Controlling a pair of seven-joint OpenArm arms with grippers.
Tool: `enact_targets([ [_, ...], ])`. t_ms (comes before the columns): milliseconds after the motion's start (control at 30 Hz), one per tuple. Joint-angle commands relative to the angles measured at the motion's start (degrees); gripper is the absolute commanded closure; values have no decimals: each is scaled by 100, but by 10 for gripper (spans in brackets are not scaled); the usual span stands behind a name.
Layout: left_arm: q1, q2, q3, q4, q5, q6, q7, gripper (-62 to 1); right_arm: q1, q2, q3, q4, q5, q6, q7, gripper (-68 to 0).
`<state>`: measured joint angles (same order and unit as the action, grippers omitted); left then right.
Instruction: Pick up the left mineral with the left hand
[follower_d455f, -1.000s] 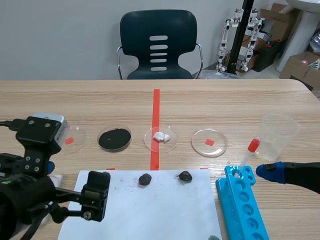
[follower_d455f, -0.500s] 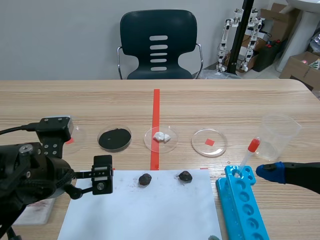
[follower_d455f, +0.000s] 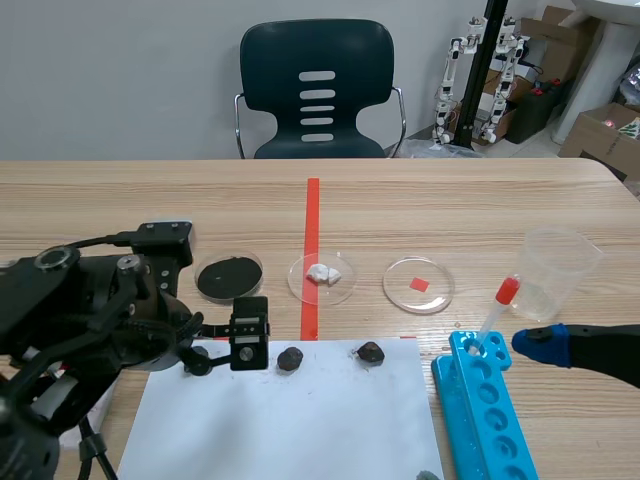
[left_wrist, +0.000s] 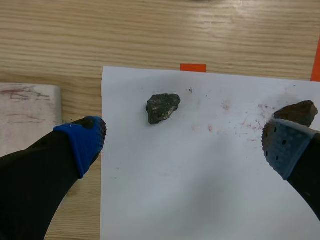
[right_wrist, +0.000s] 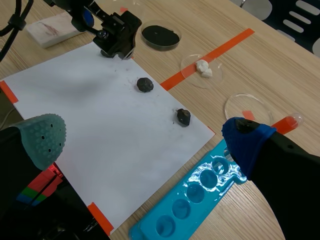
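Ahead of the wide-open left claw (left_wrist: 184, 145) — left mineral (left_wrist: 162, 107) on white paper (left_wrist: 200, 190), long axis lying across the gap

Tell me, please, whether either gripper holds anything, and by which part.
Nothing: the left gripper is open short of the left mineral; the right gripper is open too.

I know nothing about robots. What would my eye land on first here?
The bulky black left gripper draws the eye first. It is open at the far left corner of the white paper sheet, with the left mineral, a small dark lump, just ahead of it and untouched. The right mineral lies further along the sheet. At the table's right is a bright blue tube rack with a red-capped dropper standing in it.
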<state>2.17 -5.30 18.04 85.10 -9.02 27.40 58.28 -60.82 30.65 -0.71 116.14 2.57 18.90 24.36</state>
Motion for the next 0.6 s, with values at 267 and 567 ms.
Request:
enact_targets([
  [267,-560,181,-42,-813,17,9,-37,-623,17,28,39,48,59,-2,103,-679],
  [567,-855,243,-44,-1342,-7,11,-26,-623,17,28,39,48,59,-2,101,-679],
])
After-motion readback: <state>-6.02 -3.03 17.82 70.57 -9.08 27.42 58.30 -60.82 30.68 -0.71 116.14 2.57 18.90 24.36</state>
